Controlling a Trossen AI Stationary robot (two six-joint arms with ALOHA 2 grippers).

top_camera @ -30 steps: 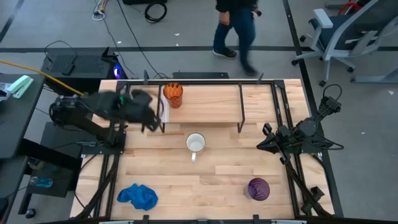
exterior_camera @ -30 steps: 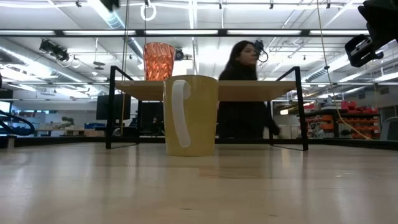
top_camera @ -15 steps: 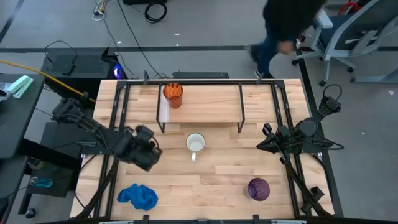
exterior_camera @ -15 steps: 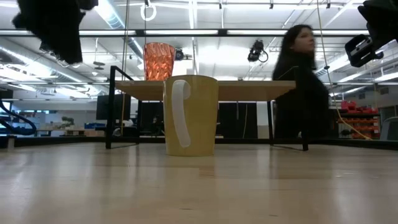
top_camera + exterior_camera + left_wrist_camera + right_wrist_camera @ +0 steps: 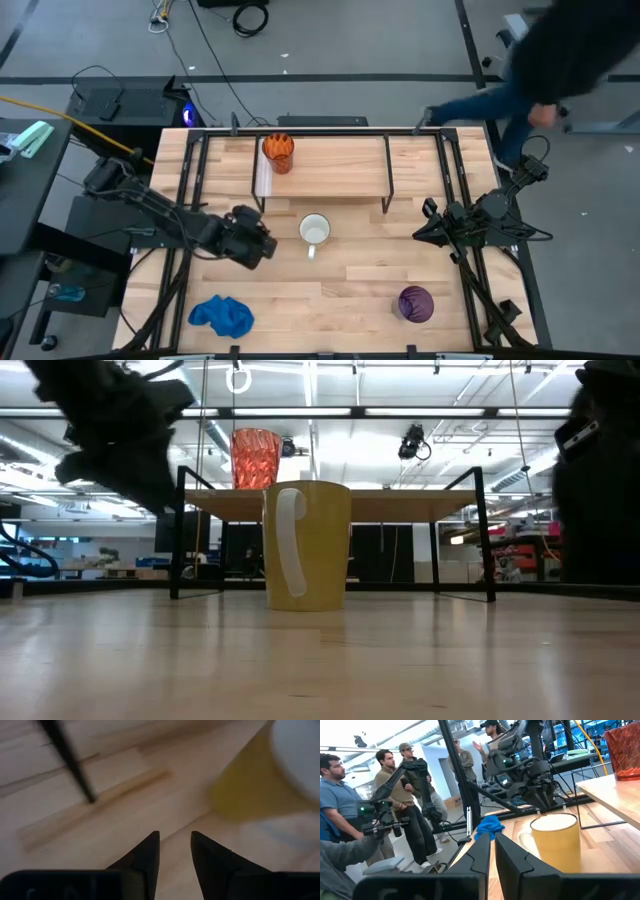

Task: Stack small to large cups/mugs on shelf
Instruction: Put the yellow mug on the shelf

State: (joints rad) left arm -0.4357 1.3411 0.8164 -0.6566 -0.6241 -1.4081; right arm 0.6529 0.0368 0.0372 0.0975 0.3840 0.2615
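The left gripper hangs over the table just beside the white mug, on the mug's left in the high view, with the shelf a little beyond it. Its wrist view shows the two dark fingers close together with only a narrow slot of bare wood between them — nothing is held. The mug's yellowish wall rises near the fingertips, apart from them.

The mug stands upright on the tabletop in front of the shelf, its handle turned away from the shelf. Seen from above, its inside is plain white and appears to hold nothing. From the low view the mug stands in front of the shelf's board, between its black legs.

The orange swirl-patterned cup stands upright on the shelf's board near its left end, beyond the left gripper. What it holds cannot be made out.

The purple tumbler stands on the table well apart from the left gripper, near the front right corner — its mouth faces up, dark purple inside.

The right gripper waits at the table's right side, across from the mug; its fingers lie nearly together, empty.

A blue cloth lies crumpled near the table's front edge, near the left gripper.
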